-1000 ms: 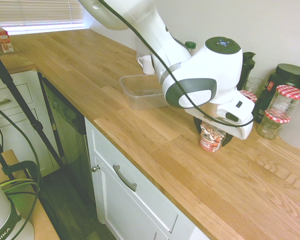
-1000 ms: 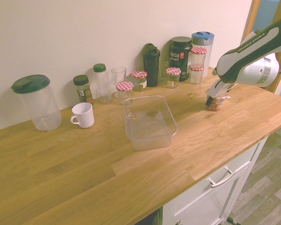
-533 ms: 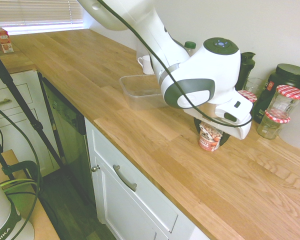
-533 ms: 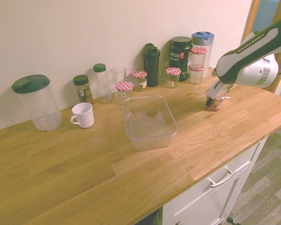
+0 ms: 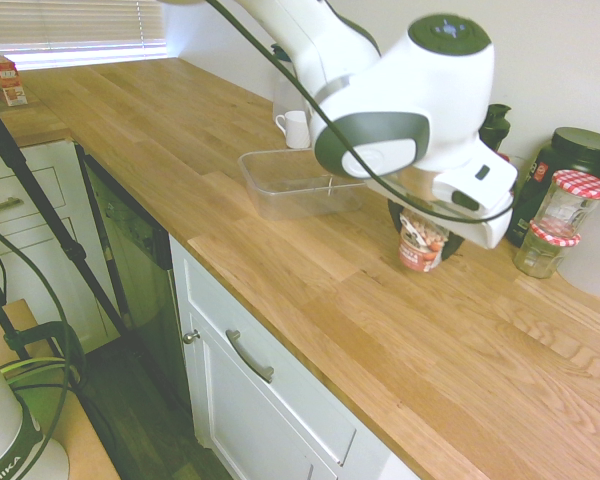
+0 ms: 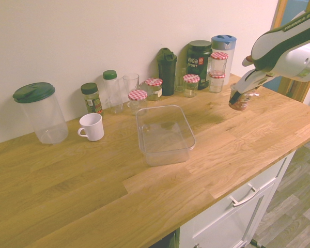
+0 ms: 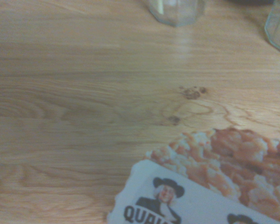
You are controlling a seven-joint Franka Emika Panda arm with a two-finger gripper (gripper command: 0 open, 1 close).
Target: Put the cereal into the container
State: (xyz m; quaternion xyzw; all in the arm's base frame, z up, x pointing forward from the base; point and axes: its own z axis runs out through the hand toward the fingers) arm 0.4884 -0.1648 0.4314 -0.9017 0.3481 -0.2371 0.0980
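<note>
- Above the right end of the worktop (image 6: 258, 134), your tool (image 6: 241, 97) is clamped on the cereal (image 6: 241, 101), holding the cup clear of the wood.
- From the first exterior view you see the cereal (image 5: 421, 243) hanging under the white wrist, red base lowest.
- Your wrist view shows the cup's printed lid (image 7: 210, 186) close up, with the wood grain behind it.
- You have the container (image 6: 165, 134) sitting open near the middle of the worktop, well apart from the cup.
- Behind it along the wall stand the checked-lid jars (image 6: 190, 84), a drinking glass (image 6: 130, 85), a black tub (image 6: 199, 63) and a white mug (image 6: 91, 126).
</note>
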